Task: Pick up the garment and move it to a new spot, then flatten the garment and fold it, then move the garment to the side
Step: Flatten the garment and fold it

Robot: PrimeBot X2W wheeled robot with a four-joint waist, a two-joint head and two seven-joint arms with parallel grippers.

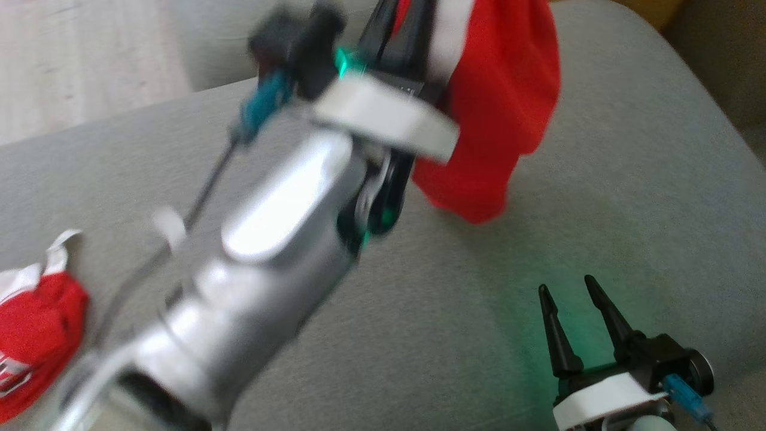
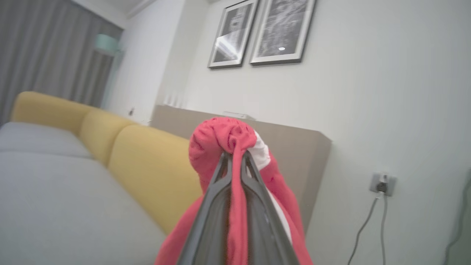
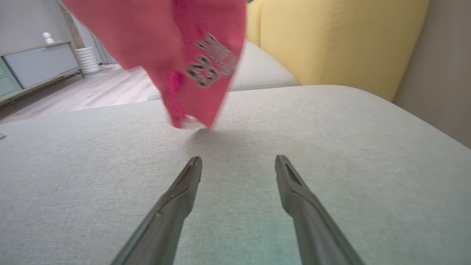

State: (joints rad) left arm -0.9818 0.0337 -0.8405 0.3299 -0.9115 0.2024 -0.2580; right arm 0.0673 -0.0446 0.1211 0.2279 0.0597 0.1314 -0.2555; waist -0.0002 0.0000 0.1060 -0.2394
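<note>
The garment (image 1: 502, 108) is a pair of red shorts with white trim and a printed number (image 3: 209, 70). It hangs bunched from my left gripper (image 1: 402, 30), which is raised over the grey sofa cushion (image 1: 598, 197) and is blurred. In the left wrist view that gripper (image 2: 235, 154) is shut on a fold of the garment (image 2: 220, 136). The garment's lowest corner (image 3: 191, 123) hangs close to the cushion; whether it touches I cannot tell. My right gripper (image 1: 567, 283) rests low at the near right, open and empty (image 3: 238, 160), pointing toward the hanging cloth.
Another red-and-white cloth (image 1: 36, 329) lies crumpled at the cushion's near left edge. Yellow backrests (image 3: 342, 40) rise beyond the cushion. A wooden floor (image 1: 78, 60) lies past the far left edge. A wall socket with cables (image 2: 382, 184) is on the wall.
</note>
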